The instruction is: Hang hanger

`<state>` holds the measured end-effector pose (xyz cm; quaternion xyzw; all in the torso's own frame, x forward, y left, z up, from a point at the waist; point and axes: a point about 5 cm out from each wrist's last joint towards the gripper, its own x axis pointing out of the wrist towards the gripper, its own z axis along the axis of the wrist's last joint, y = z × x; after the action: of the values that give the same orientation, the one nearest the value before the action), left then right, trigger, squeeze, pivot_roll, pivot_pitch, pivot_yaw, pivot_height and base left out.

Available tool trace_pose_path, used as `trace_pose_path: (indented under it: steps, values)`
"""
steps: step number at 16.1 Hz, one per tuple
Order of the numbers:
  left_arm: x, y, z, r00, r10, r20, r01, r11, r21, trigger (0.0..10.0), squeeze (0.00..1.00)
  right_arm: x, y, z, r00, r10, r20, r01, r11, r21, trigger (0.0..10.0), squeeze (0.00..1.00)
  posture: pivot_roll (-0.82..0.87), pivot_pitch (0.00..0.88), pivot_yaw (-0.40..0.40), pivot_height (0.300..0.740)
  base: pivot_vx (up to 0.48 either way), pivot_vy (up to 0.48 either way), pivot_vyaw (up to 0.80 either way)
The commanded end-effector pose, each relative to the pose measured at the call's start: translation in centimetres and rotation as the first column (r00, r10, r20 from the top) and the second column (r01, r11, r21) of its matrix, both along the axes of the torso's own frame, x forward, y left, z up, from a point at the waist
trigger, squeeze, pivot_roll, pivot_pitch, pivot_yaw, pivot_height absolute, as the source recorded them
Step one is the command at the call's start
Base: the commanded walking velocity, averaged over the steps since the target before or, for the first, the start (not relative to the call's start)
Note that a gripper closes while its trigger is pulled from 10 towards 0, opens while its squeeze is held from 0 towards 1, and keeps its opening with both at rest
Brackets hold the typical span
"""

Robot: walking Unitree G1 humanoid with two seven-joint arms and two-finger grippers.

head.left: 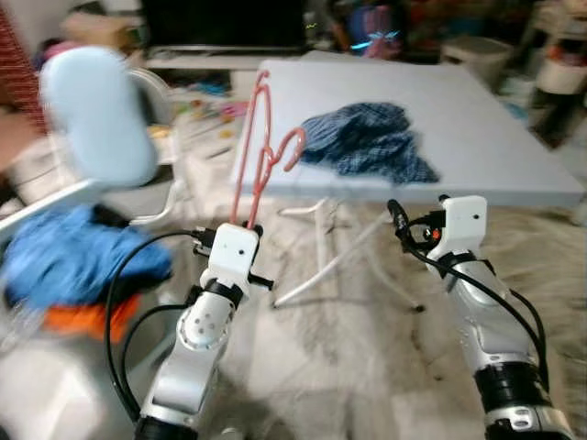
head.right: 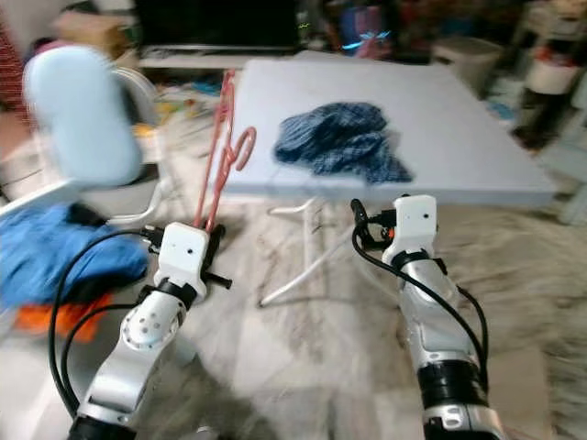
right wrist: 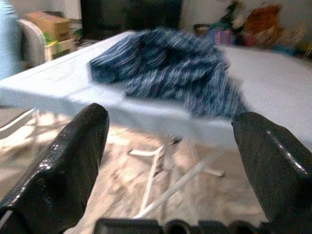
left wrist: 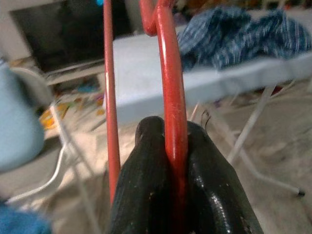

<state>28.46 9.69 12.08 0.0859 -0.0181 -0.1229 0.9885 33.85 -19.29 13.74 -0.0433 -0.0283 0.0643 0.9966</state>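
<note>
A red plastic hanger [head.left: 261, 151] stands upright in my left gripper [head.left: 246, 223], which is shut on its lower part; its hook [head.left: 292, 147] curls near the table's left edge. In the left wrist view the black fingers [left wrist: 209, 190] pinch the hanger's red bar [left wrist: 171, 97]. My right gripper [head.left: 396, 218] is held up in front of the table with its fingers [right wrist: 73, 156] wide apart and nothing between them. A crumpled blue checked garment [head.left: 367, 137] lies on the table.
The pale grey folding table [head.left: 495, 137] stands ahead on white legs [head.left: 321, 266]. A light blue chair back [head.left: 96, 110] and a pile of blue and orange clothes [head.left: 73, 266] are at the left. Clutter lines the far wall.
</note>
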Motion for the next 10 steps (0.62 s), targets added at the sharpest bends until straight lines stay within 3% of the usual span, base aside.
trace_pose_path:
  steps: [1,4,6,8,9,10]
  values:
    - [0.1,-0.3,0.1,1.000,-0.023,0.004,0.023,1.000,0.001,10.0,0.00,-0.2,-0.4,-0.2,1.000,-0.005,-0.009,0.005,1.000,-0.007,10.0,0.00,0.01,0.028,-0.003,0.740,0.000,0.000,0.00]
    - [0.1,-0.2,-0.7,0.999,-0.027,-0.036,0.027,1.000,0.011,10.0,0.00,-0.3,-0.4,-0.5,1.000,0.013,-0.025,-0.013,1.000,-0.021,10.0,0.00,0.01,0.030,-0.005,0.740,0.000,0.000,0.00]
    - [0.0,-0.2,-1.4,0.992,-0.084,-0.097,0.084,0.996,-0.010,10.0,0.00,-0.3,-0.4,-0.7,0.998,0.035,-0.043,-0.037,0.998,-0.043,10.0,0.00,0.01,0.036,-0.007,0.740,0.000,0.000,0.00]
    - [-0.2,0.6,-3.3,0.957,-0.181,-0.225,0.179,0.983,-0.028,10.0,0.00,-0.3,-0.8,-0.6,0.994,0.096,-0.056,-0.103,0.984,-0.144,10.0,0.00,0.01,0.038,-0.008,0.740,0.000,0.000,0.00]
    - [-0.7,1.1,-4.0,0.924,-0.272,-0.267,0.275,0.961,-0.028,10.0,0.00,-0.5,-1.0,-0.8,0.976,0.198,-0.094,-0.217,0.932,-0.289,10.0,0.00,0.00,0.047,-0.009,0.740,0.000,0.000,0.00]
    - [-0.9,1.2,-4.1,0.914,-0.297,-0.276,0.300,0.953,-0.030,10.0,0.00,-0.6,-1.0,-0.9,0.968,0.226,-0.109,-0.249,0.913,-0.322,10.0,0.00,0.00,0.047,-0.009,0.740,0.000,0.000,0.00]
